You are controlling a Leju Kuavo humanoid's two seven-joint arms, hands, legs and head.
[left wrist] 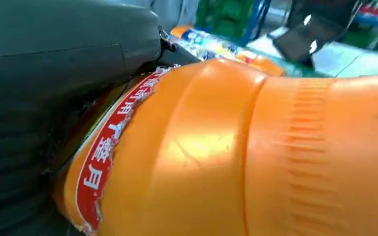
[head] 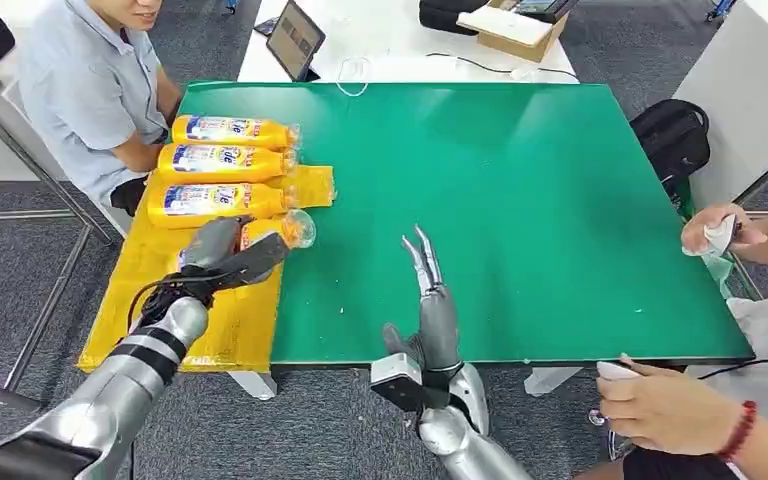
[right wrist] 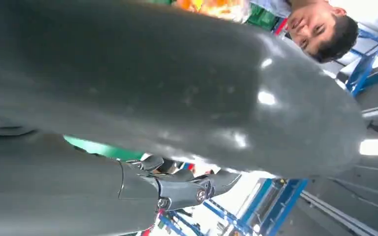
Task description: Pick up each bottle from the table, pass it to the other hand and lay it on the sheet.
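beside three laid bottles (head: 222, 165), left robot hand (head: 228, 250) grips another bottle (left wrist: 256, 157).

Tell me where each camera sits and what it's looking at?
Head view: high on the robot, looking down at the green table; both silver arms, left hand and right hand show.
Left wrist view: behind the left hand, pressed close to the orange bottle it holds.
Right wrist view: behind the right hand, tilted up toward a person.
Shared: the held bottle shows in the head and left wrist views.
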